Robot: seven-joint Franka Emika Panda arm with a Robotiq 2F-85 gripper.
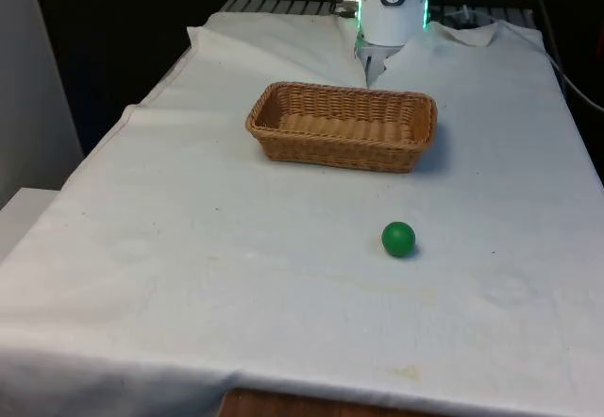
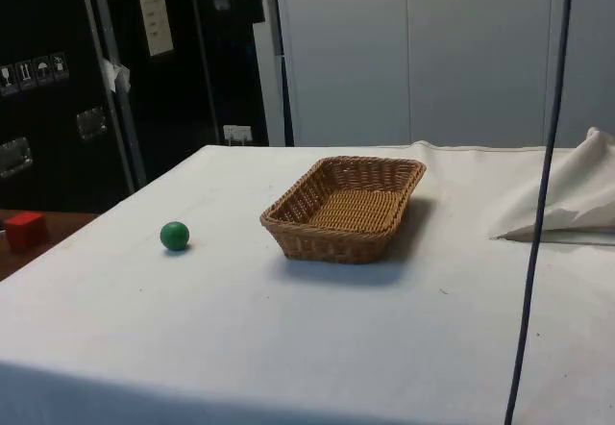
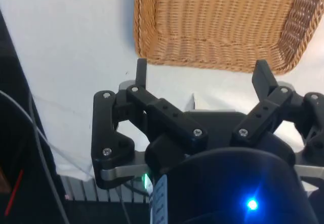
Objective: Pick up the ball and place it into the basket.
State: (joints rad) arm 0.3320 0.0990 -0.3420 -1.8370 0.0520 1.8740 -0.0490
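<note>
The green ball (image 1: 398,239) sat on the white cloth (image 1: 236,275), w/ nothing touching it. It was well apart from the woven basket (image 1: 343,125), on the side away from the robot. The basket had nothing in it. The gripper (image 3: 202,74) hung up high near the basket's far end, fingers (image 3: 263,77) spread wide, holding nothing.
</note>
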